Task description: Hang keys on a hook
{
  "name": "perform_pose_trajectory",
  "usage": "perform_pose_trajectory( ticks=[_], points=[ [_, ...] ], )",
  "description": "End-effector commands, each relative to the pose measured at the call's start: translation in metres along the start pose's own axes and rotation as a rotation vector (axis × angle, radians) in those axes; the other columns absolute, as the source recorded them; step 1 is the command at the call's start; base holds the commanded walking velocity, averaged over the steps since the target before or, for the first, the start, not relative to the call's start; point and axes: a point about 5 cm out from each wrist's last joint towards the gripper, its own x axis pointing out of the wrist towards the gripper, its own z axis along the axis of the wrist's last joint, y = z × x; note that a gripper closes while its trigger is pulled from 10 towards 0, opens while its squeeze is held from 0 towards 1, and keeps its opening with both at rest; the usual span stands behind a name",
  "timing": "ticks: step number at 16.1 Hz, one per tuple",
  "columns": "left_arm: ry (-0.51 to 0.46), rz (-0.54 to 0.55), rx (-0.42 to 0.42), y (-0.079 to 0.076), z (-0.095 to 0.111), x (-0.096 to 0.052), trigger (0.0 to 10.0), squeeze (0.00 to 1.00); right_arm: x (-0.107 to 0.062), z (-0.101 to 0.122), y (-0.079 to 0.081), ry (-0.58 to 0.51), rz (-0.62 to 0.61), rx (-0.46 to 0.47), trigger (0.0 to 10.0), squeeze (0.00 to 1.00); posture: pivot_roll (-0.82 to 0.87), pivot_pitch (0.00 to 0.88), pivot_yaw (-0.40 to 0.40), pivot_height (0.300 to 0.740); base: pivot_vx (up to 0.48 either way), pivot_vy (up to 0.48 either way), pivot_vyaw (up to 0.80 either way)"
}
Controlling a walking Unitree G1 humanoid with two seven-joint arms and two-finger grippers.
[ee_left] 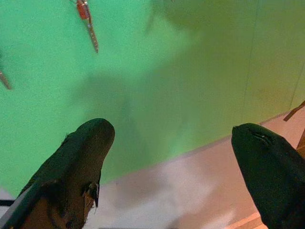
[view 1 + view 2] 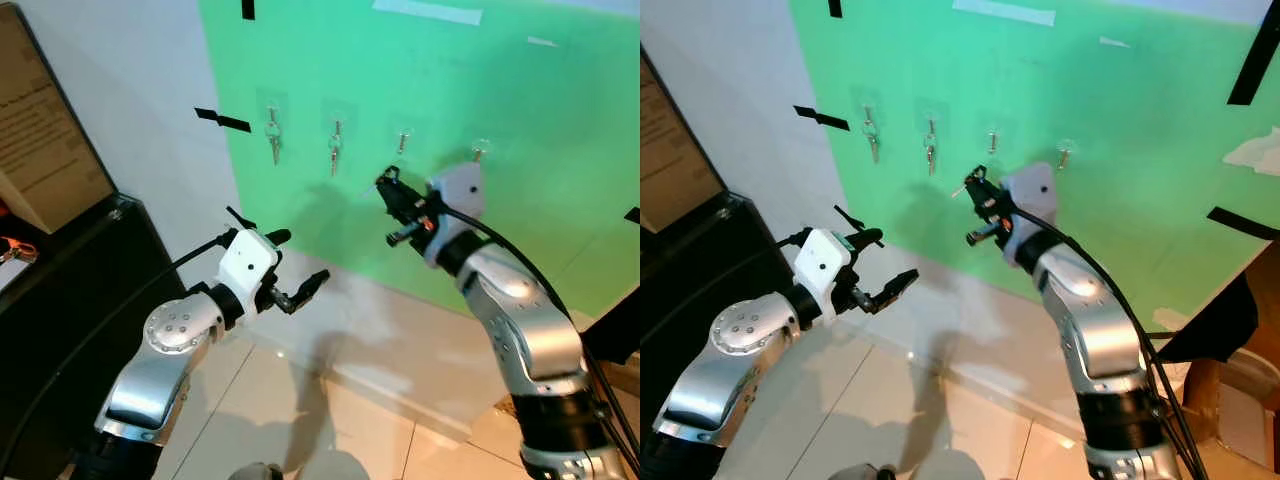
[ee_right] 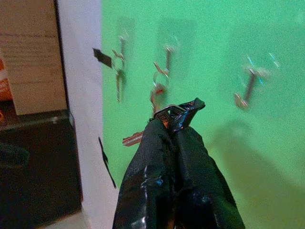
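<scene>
A green board (image 2: 480, 90) on the wall carries a row of small hooks. Keys (image 2: 273, 140) hang on the leftmost hook and more keys (image 2: 335, 152) on the second. The third hook (image 2: 403, 140) and fourth hook (image 2: 480, 152) look bare. My right gripper (image 2: 385, 182) is raised just below and left of the third hook, shut on a key ring with a key (image 3: 174, 113) whose blade sticks out sideways. My left gripper (image 2: 298, 258) is held lower, out from the board's bottom left, open with nothing between its fingers (image 1: 86, 157).
A black cabinet (image 2: 60, 300) stands at the left with a cardboard box standing on it. Black tape strips (image 2: 222, 120) mark the wall. Pale floor tiles (image 2: 300, 400) lie below, and a wooden piece (image 2: 1230, 385) stands at the lower right.
</scene>
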Motion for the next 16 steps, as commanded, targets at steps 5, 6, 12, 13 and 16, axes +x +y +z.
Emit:
perform_pose_trajectory(
  ticks=[5,6,12,13,16],
  points=[
    [0.016,-0.024,0.002,-0.002,0.001,-0.007,10.0,0.0,0.019,0.01,0.002,-0.052,0.005,-0.003,10.0,0.0,-0.04,0.0,0.027,0.74,0.0,0.0,0.0],
    [0.018,-0.025,0.002,-0.002,0.0,-0.007,10.0,0.0,0.021,0.01,0.001,-0.052,0.002,-0.001,10.0,0.0,-0.04,0.0,0.027,0.74,0.0,0.0,0.0],
    [0.028,-0.031,0.004,-0.002,0.001,-0.011,10.0,0.0,0.031,0.007,-0.014,-0.047,-0.129,0.054,10.0,0.0,-0.03,0.0,0.027,0.74,0.0,0.0,0.0],
    [0.01,-0.031,-0.011,-0.001,0.004,-0.011,10.0,0.0,0.03,0.005,-0.016,-0.04,-0.137,0.065,10.0,0.0,-0.03,0.0,0.032,0.74,0.0,0.0,0.0],
    [-0.012,-0.032,-0.024,0.0,0.008,-0.01,10.0,0.0,0.031,-0.001,-0.015,-0.011,-0.12,0.115,10.0,0.0,-0.03,0.0,0.037,0.74,0.0,0.0,0.0]
  ],
)
